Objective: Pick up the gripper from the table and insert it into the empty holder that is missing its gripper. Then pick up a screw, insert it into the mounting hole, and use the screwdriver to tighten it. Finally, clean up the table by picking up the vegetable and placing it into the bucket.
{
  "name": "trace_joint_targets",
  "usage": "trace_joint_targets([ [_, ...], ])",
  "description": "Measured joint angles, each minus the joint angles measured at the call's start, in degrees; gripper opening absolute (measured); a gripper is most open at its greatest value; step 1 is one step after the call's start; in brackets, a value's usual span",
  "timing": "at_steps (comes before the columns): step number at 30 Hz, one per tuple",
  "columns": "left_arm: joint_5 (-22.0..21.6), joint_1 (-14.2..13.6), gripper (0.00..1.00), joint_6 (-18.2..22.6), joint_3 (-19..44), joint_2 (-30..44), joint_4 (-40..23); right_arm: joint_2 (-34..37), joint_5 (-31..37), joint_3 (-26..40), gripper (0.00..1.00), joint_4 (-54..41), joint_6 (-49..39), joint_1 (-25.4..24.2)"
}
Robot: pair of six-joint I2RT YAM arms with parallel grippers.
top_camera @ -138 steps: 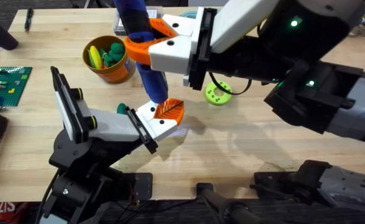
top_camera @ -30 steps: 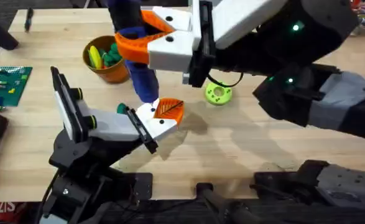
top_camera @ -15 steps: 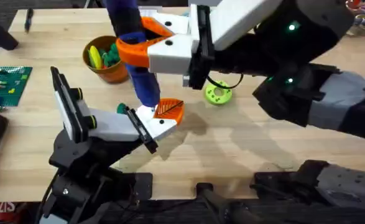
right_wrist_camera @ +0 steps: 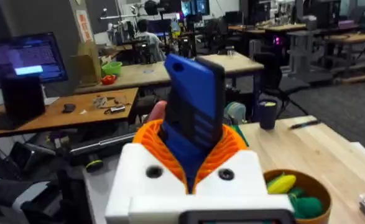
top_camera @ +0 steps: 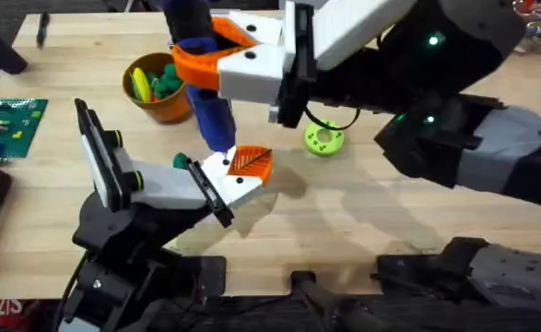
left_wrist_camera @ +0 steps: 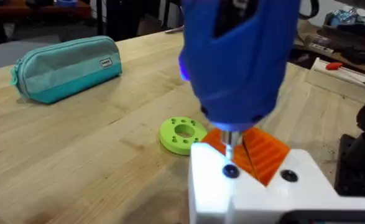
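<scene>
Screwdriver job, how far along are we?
Done: the screwdriver tip sits on the holder. In hand: the right end effector holds the screwdriver, tip on a screw. Left: one dark green vegetable lies outside the bucket.

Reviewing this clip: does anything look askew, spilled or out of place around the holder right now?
Little stands out. The screwdriver, clamped in the right gripper, stands roughly upright with its tip on the holder. One dark green vegetable lies on the table behind the holder, not in the bucket.
</scene>
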Motion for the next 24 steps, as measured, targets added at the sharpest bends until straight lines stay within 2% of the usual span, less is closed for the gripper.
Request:
trace_joint_targets([
  [24,0.0,0.0,0.018,0.0,-0.02,0.0,0.0,0.0,0.19,0.0,0.038,-1.67,0.0,0.5],
])
